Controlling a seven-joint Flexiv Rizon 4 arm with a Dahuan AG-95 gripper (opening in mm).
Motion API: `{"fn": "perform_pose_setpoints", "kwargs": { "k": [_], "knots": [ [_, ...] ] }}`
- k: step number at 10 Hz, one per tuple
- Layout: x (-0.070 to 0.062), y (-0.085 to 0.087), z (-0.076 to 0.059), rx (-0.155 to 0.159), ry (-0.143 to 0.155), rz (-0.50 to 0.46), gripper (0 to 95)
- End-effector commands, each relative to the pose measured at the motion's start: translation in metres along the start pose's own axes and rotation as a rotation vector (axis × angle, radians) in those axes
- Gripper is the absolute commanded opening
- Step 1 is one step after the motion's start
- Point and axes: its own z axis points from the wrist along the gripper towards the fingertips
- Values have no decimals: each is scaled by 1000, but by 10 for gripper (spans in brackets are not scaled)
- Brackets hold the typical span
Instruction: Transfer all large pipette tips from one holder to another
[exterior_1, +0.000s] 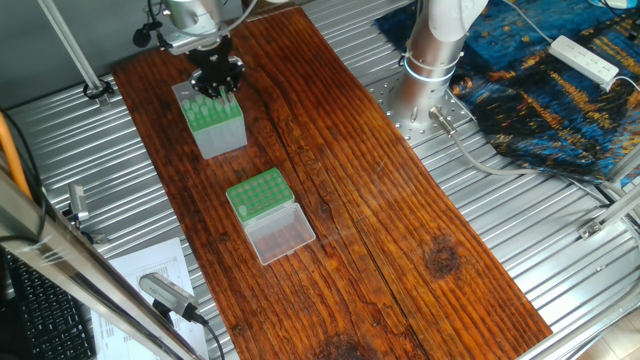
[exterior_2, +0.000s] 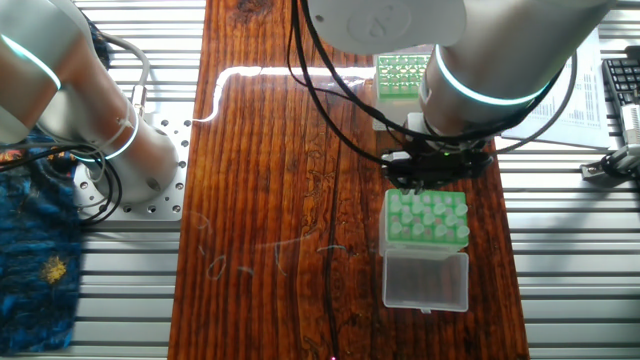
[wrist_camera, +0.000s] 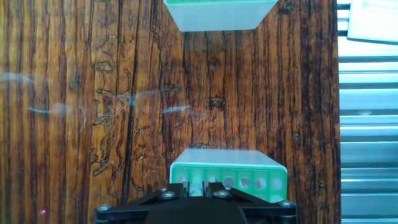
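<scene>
The taller holder (exterior_1: 212, 122) has grey sides and a green top (exterior_2: 427, 218) with several pale large pipette tips (exterior_2: 415, 208) standing in it. My gripper (exterior_1: 216, 86) hangs over its far end. In the hand view my gripper (wrist_camera: 196, 189) sits just above the holder's top (wrist_camera: 249, 177), its fingers (wrist_camera: 185, 188) pressed close on one pale tip (wrist_camera: 197, 182) that still stands in its hole. The low green rack (exterior_1: 258, 192) lies farther along the board with its clear lid (exterior_1: 282, 236) folded open; it also shows as a green rack (exterior_2: 400, 75) and a green rack (wrist_camera: 221, 12).
The boxes stand on a dark wooden board (exterior_1: 400, 200) over a ribbed metal table. The arm's base (exterior_1: 432, 50) is bolted beside the board. A blue cloth (exterior_1: 560, 95) with a white power strip (exterior_1: 585, 58) lies beyond it. Papers and a keyboard (exterior_1: 40, 310) sit at the other side.
</scene>
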Motion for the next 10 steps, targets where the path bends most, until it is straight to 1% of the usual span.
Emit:
{"fn": "perform_pose_setpoints", "kwargs": {
  "k": [1, 6, 10],
  "knots": [
    [-3, -1, -1, -4, 10, 2, 0],
    [-8, 0, -8, -17, 39, -9, 0],
    [-10, 2, -13, -22, 50, -16, 0]
  ]
}}
